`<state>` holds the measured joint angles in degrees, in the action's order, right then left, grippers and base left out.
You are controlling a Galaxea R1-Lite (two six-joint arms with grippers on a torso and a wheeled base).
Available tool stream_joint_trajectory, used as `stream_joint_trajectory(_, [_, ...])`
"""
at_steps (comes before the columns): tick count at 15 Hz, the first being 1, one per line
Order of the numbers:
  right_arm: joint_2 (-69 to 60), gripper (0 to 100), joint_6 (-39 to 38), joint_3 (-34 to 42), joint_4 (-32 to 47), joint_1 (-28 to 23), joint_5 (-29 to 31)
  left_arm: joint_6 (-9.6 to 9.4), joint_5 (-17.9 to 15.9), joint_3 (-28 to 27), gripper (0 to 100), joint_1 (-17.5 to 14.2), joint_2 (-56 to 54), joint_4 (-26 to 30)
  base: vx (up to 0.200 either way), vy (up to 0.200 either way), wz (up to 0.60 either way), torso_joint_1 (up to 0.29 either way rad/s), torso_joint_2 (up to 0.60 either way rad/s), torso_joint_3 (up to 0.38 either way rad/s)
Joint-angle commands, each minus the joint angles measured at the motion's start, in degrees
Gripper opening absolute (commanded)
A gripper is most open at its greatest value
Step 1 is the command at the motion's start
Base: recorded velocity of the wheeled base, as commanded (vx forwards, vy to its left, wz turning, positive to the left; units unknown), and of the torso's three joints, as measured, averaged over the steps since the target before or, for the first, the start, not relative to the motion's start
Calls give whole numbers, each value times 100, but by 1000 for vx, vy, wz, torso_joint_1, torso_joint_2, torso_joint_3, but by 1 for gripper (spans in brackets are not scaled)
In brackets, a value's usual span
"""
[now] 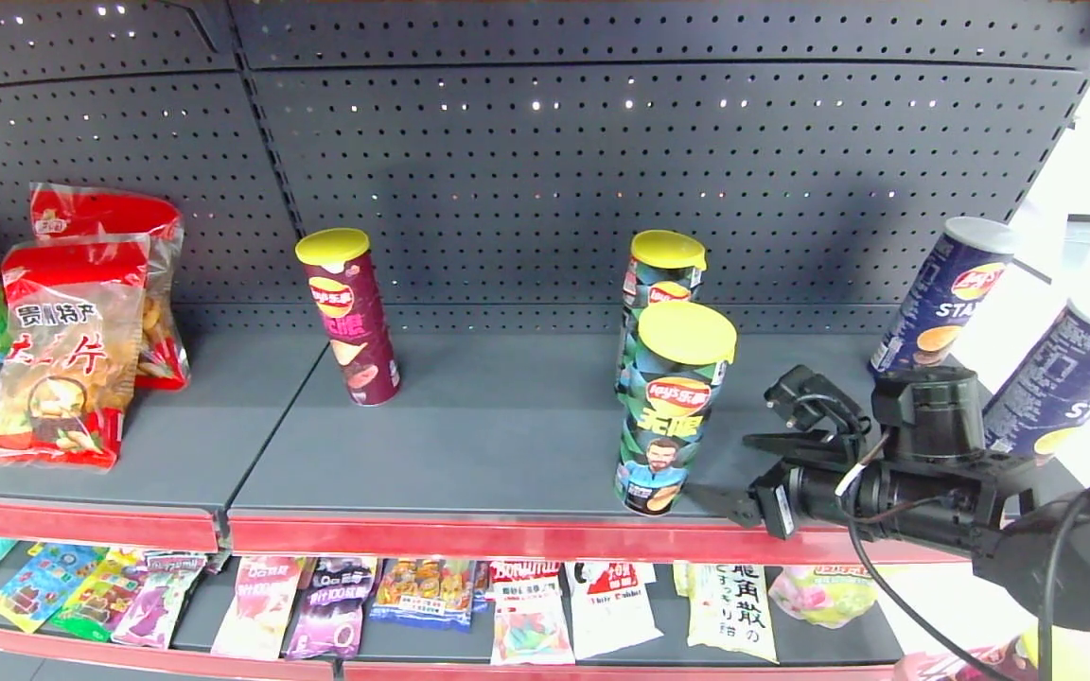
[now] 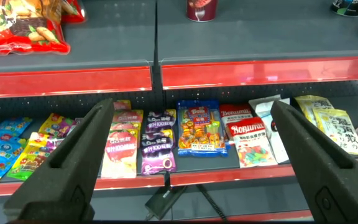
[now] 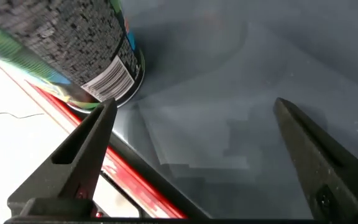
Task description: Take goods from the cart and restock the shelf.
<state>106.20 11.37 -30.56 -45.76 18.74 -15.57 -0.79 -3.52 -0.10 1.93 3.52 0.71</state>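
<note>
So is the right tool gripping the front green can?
No, the right tool is open and empty; the front green can stands on the shelf beside it.

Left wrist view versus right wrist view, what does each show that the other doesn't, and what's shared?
Only the left wrist view: snack packets on the lower shelf, a red bag and the maroon can at its base. Only the right wrist view: the barcode on the green can. Both: the grey shelf with its red edge, and open jaws, of the left gripper and right gripper respectively.
</note>
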Motion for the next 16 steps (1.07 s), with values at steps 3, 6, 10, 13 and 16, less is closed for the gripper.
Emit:
stream_joint_trajectory(3, [67, 100, 5, -20, -3, 7, -8, 0, 1, 1, 100, 1, -1, 0, 0, 0, 0, 0, 0, 0])
stream_joint_trajectory(6, [67, 100, 5, -46, -3, 7, -8, 0, 1, 1, 100, 1, -1, 0, 0, 0, 0, 0, 0, 0])
stream_joint_trajectory(10, [67, 100, 5, -55, -3, 7, -17, 0, 1, 1, 100, 1, -1, 0, 0, 0, 0, 0, 0, 0])
stream_joint_trajectory(13, [76, 100, -4, -55, -3, 42, -17, 0, 1, 1, 100, 1, -1, 0, 0, 0, 0, 0, 0, 0])
stream_joint_trajectory(16, [93, 100, -4, -55, -3, 42, -25, -9, -8, 1, 100, 1, -1, 0, 0, 0, 0, 0, 0, 0])
